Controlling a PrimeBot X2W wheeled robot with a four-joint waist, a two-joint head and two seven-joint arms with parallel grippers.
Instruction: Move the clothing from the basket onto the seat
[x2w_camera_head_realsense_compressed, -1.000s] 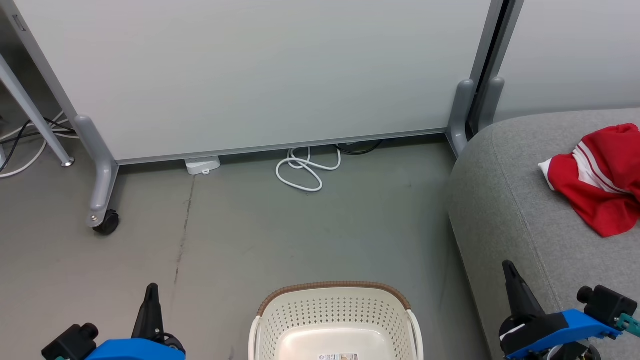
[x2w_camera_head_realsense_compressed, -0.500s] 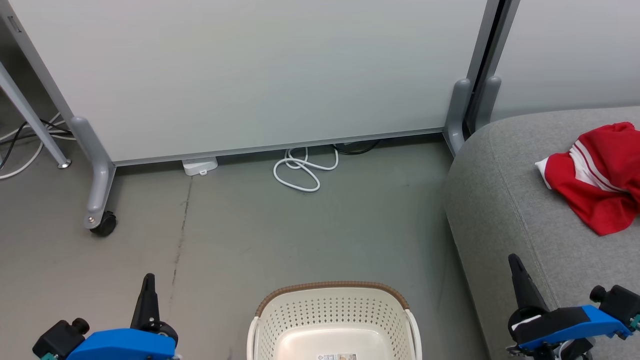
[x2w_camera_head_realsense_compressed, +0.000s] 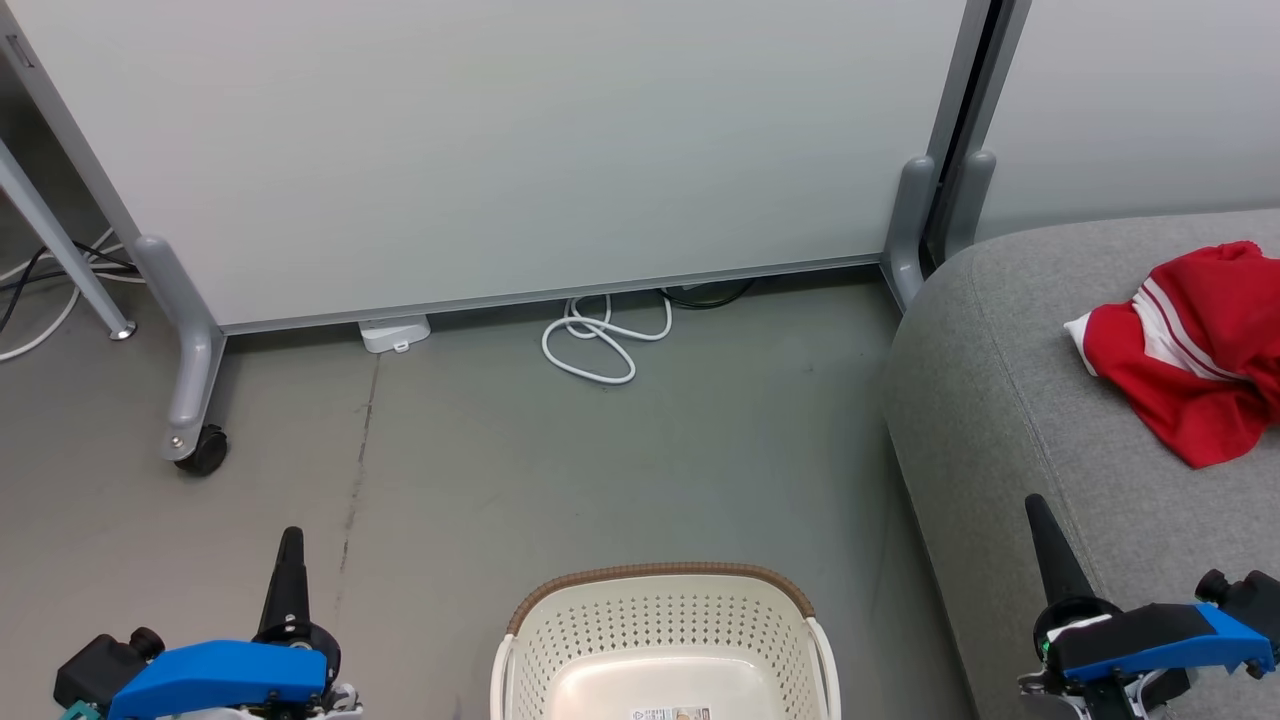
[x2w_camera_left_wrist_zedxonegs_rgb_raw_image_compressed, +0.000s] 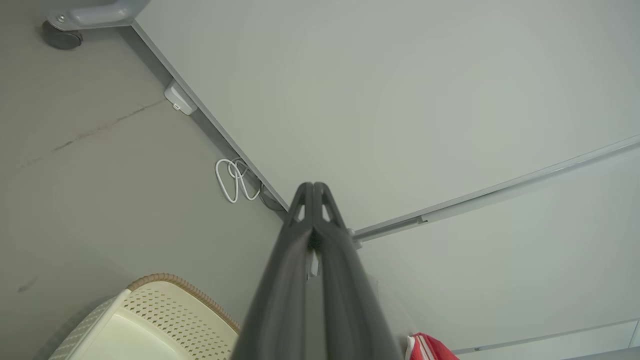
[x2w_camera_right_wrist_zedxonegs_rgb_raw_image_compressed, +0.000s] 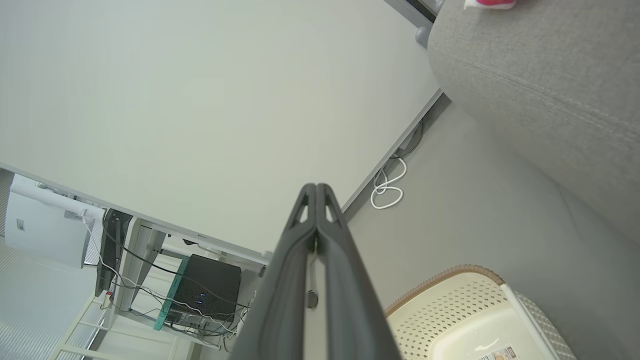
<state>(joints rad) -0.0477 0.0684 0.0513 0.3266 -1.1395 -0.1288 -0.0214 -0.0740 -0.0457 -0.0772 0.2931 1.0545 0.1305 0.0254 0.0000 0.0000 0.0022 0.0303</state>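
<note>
Red clothing with white stripes lies crumpled on the grey seat at the right. A corner of the clothing peeks in at the bottom of the left wrist view. The cream basket stands on the floor at the bottom centre, and the part of its floor that I see is bare except for a label. My left gripper is shut at the lower left, to the left of the basket. At the lower right my right gripper is shut over the seat's front edge. Both hold nothing.
A pale partition panel on castor feet stands across the back. A coiled white cable and a small white box lie at its base. A desk leg and cables are at far left.
The head view has shifted slightly, so the scene sits a little lower-left. Both grippers sit slightly higher in the frame and stay shut.
</note>
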